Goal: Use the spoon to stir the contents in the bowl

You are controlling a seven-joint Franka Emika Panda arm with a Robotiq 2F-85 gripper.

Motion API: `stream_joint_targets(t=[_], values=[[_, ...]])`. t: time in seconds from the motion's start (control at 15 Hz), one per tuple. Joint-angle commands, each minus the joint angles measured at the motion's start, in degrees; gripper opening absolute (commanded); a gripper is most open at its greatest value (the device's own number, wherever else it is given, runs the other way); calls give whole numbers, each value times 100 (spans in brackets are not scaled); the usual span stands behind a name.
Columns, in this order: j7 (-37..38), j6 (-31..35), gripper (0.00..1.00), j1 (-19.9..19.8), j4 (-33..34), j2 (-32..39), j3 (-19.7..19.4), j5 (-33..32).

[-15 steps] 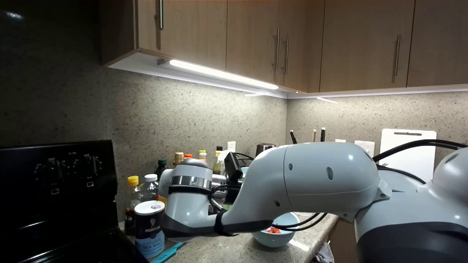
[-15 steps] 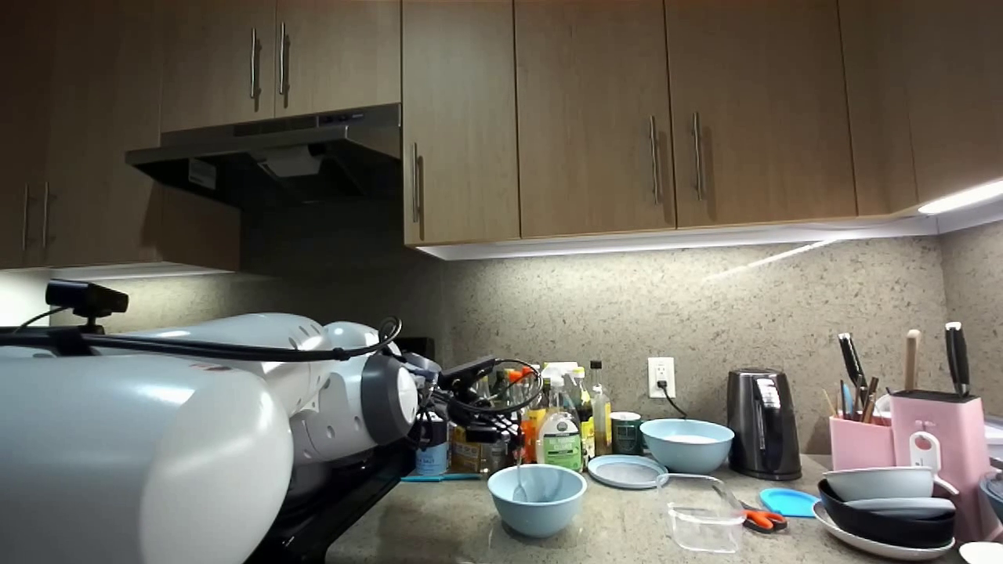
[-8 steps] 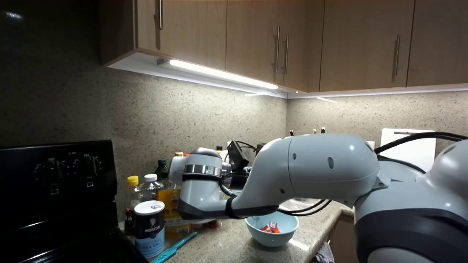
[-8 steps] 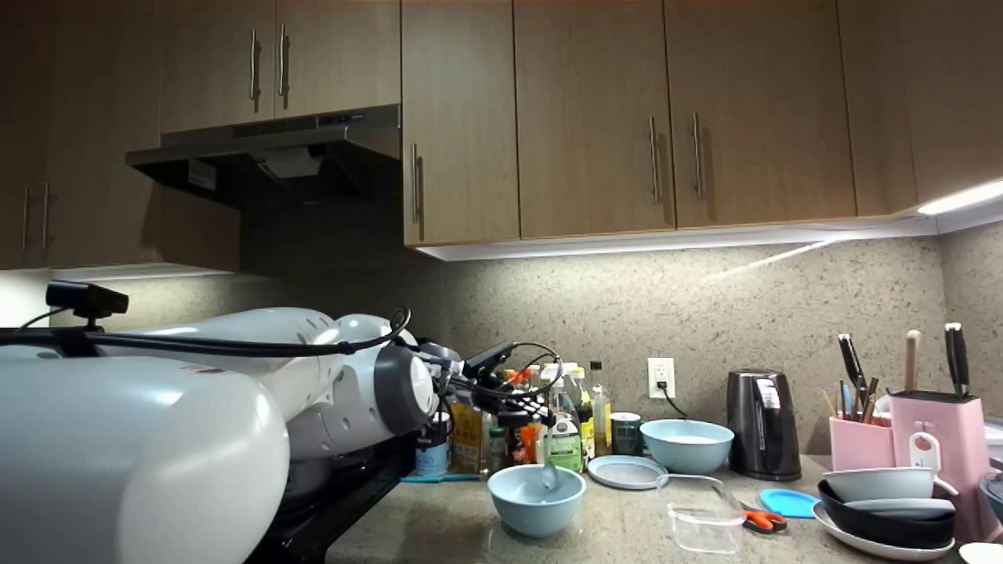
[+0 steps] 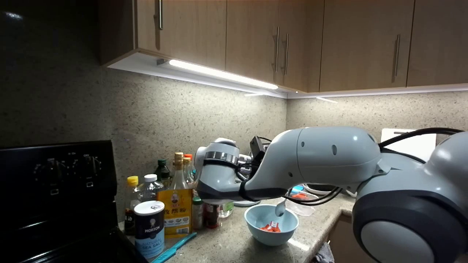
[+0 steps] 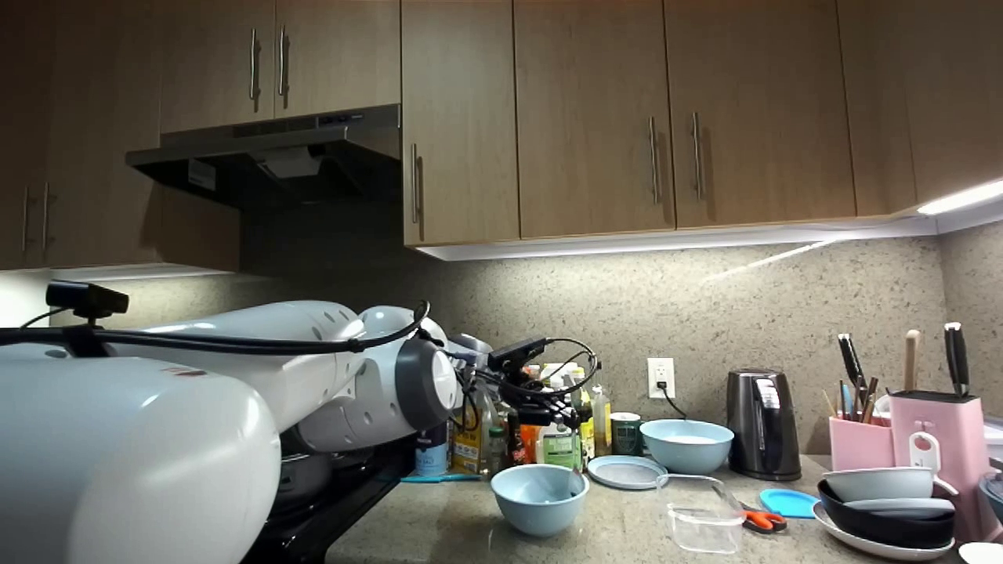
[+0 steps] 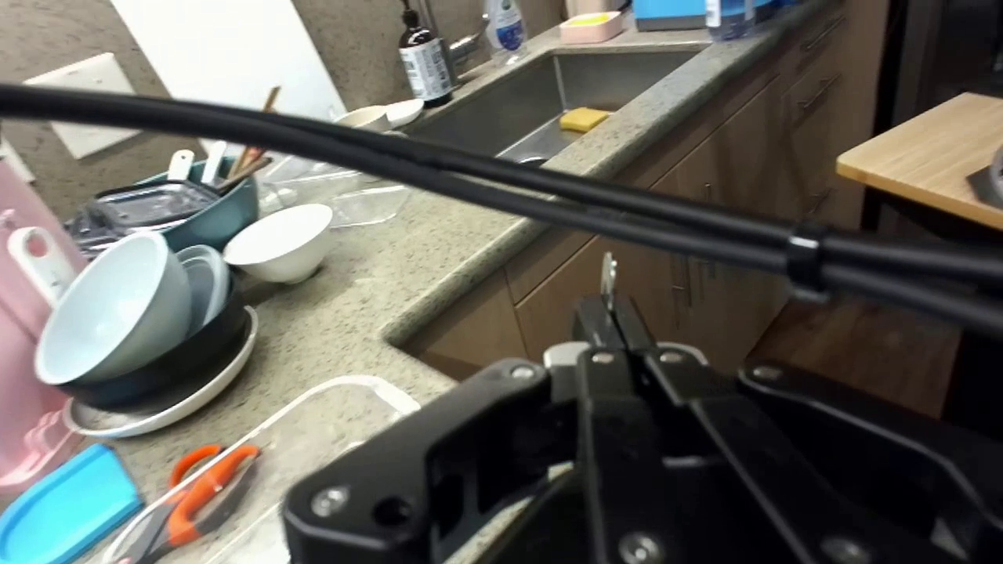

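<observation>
Clasping spoon point(image 5: 280, 209), seemingly inside bowl point(image 5: 268, 238) — jaws narrow | tub point(image 6: 705, 531) nearby — cables point(image 7: 427, 163) crossing wrist view

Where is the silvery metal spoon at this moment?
Clamped in the black gripper, the spoon hangs with its head at the mouth of the round light-blue bowl, above and right of the red pieces in an exterior view.

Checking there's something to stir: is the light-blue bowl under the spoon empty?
No, in an exterior view red pieces lie inside the light-blue bowl.
</observation>
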Motion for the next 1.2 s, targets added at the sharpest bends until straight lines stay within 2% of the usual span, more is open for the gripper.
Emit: stream_joint_targets(t=[0.0,0.2,0.47,0.6,0.8,1.13], values=[[97,-674,1,-129,-56,-67,248,433],[31,-991,1,-82,-54,25,435,701],[-201,-843,1,214,-164,158,545,595],[-258,-633,1,427,-409,48,456,537],[-317,-448,1,604,-216,136,342,405],[-207,154,1,608,-80,123,197,250]])
